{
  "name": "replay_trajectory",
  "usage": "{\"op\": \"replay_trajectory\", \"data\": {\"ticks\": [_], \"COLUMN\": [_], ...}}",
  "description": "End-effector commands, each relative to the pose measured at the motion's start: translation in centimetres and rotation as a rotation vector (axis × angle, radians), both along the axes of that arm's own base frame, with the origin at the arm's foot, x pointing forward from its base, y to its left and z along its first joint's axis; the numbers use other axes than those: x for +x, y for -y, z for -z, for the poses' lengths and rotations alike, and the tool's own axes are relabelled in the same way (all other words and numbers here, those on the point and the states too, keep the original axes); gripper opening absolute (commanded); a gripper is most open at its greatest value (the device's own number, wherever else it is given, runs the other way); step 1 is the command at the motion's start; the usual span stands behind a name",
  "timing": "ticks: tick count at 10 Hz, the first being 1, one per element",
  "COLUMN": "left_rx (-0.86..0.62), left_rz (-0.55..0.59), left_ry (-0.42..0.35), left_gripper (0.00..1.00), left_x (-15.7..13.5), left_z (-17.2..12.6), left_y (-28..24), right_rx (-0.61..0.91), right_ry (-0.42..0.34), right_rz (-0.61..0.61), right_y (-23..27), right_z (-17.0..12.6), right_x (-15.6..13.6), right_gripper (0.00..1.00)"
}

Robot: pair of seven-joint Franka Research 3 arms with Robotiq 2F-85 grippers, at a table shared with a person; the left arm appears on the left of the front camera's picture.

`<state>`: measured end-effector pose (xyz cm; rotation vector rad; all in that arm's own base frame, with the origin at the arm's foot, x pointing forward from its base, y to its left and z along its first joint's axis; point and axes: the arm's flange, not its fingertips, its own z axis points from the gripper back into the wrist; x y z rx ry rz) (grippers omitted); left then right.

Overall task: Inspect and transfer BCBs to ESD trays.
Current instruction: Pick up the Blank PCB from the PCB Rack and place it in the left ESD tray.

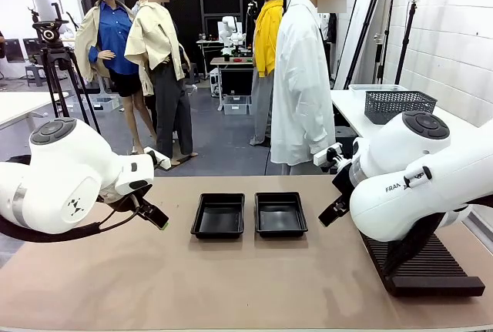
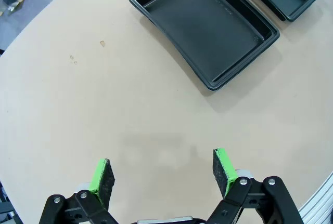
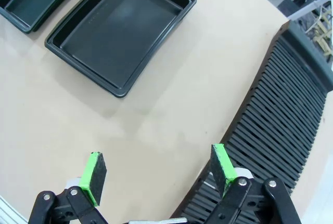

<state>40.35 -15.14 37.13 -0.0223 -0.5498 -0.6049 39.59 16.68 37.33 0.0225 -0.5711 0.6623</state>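
Trays [image 1: 219, 216] lie empty, left gripper [image 2: 162, 169] and right gripper [image 3: 156, 174] both wide open holding nothing; the right could clip the ribbed rack [image 3: 281, 115] beside it.

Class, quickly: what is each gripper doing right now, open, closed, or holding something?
Left gripper: open, holding nothing, above the bare table.
Right gripper: open, holding nothing, next to the black slotted rack.
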Motion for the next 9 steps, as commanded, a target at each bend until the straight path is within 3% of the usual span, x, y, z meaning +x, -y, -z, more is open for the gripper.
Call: {"op": "replay_trajectory", "data": {"ticks": [1,2,6,9], "left_rx": [0.000,0.000,-0.018,-0.246], "left_rz": [-0.001,0.000,-0.025,0.060], "left_ry": [0.000,0.000,-0.089,-0.331], "left_gripper": [1.00,1.00,1.00,1.00], "left_x": [0.0,0.0,3.3,8.2], "left_z": [0.0,0.0,-5.7,-8.2], "left_y": [0.0,0.0,-2.8,-7.9], "right_rx": [0.000,0.000,0.105,0.312], "right_ry": [0.000,0.000,-0.130,-0.261], "right_rz": [0.000,0.000,0.015,0.068], "right_y": [0.0,0.0,3.6,8.5], "right_z": [0.0,0.0,-6.4,-9.3], "right_x": [0.0,0.0,2.3,4.6], "right_gripper": [1.00,1.00,1.00,1.00]}}
